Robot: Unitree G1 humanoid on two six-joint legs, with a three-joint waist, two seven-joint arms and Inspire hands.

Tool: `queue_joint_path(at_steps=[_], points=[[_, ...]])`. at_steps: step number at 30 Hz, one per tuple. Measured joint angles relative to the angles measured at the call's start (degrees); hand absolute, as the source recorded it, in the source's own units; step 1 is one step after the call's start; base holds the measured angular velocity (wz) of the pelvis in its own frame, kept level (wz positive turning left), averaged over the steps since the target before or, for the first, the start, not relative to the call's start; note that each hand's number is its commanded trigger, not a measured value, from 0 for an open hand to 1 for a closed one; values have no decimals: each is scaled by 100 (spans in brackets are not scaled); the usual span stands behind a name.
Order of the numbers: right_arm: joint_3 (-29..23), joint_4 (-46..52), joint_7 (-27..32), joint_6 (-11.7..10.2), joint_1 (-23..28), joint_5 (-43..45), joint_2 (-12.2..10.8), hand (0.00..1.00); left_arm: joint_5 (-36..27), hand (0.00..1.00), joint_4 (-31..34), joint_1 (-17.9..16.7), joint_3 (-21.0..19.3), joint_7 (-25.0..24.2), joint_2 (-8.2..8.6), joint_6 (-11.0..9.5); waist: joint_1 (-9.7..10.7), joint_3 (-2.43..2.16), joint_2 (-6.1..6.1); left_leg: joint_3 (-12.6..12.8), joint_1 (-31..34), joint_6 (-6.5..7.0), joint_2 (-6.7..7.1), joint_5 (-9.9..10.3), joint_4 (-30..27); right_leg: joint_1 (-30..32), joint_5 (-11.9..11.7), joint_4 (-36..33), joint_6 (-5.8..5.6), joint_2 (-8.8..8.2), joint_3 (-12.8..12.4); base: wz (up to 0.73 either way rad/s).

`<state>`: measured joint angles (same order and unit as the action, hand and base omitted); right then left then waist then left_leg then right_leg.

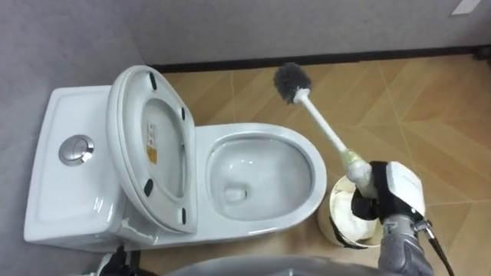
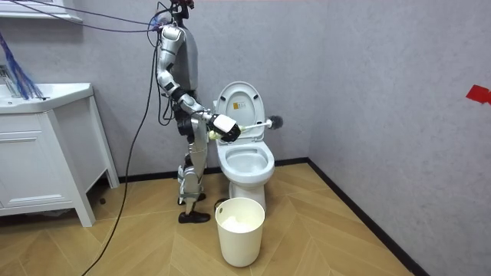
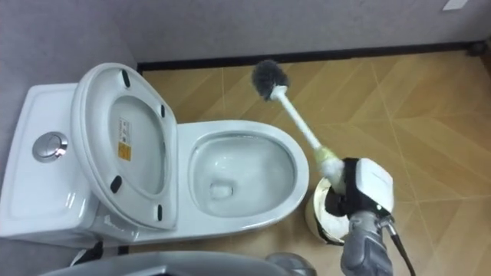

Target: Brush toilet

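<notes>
— White toilet (image 1: 265, 132) down below, lid (image 1: 149, 146) tipped up against the tank (image 1: 69, 184). Round silver button (image 1: 77, 149) on top of the tank.

— And the toilet brush (image 1: 322, 121)?

— Up in the air, not in the bowl. Held in the right robot hand (image 1: 380, 192), low on the right side of the eye views. Dark fingers curled tight round the end of the white stick.

— And the fuzzy brush head (image 1: 291, 82)?

— Grey and bristly, pointing away toward the wall. Seen over the wooden floor (image 1: 430, 115), past the far side of the bowl. Touching nothing.

— Something pale under the robot hand?

— White bin (image 1: 349, 226), round, on the floor near the front of the toilet. Partly hidden by the robot hand.

— And from across the room?

— Robot standing upright beside the toilet, on the room view's left of it, right arm bent out over the bowl. Brush sticking out almost level toward the room view's right, above the open bowl, brush head out past the lid. Bin on the floor in front of the toilet, nearer the camera. White cabinet (image 2: 34, 165) with a counter (image 2: 46, 96) on top, well apart on the room view's left. Grey wall (image 2: 368, 77) behind it all.
</notes>
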<state>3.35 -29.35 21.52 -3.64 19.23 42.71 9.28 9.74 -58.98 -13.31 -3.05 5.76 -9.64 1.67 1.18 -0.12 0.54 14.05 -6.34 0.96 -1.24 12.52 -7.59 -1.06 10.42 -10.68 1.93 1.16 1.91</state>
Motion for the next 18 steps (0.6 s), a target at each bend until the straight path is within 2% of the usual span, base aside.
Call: queue_joint_path(at_steps=[4, 8, 16, 18], points=[[-30, -476, -56, 12, 38, -260, 32, 100, -7, 0, -1, -19, 4, -5, -10, 1, 21, -25, -24, -8, 46, -1, 0, -1, -13, -7, -35, 59, -8, -7, 8, 0], [-94, -712, -155, 22, 95, -459, 30, 100, -25, 0, -3, -28, 3, -21, -19, 14, 31, -25, -22, -9, 64, -1, -7, -1, -15, -6, -47, 81, -9, -10, 3, 0], [-571, -1805, -163, 104, -122, -1593, 15, 100, 7, 0, -3, -173, -9, -57, -33, 49, 29, 12, 1, -12, -40, -1, -12, -1, -16, -131, -19, 104, -20, -22, -5, 0], [-808, -1979, -150, 130, -134, -1721, 14, 100, 239, 0, -2, -237, -22, -98, -40, 98, 63, 15, -6, -28, -52, -1, -12, -1, -18, -135, 14, 95, -20, -29, 2, 5]])
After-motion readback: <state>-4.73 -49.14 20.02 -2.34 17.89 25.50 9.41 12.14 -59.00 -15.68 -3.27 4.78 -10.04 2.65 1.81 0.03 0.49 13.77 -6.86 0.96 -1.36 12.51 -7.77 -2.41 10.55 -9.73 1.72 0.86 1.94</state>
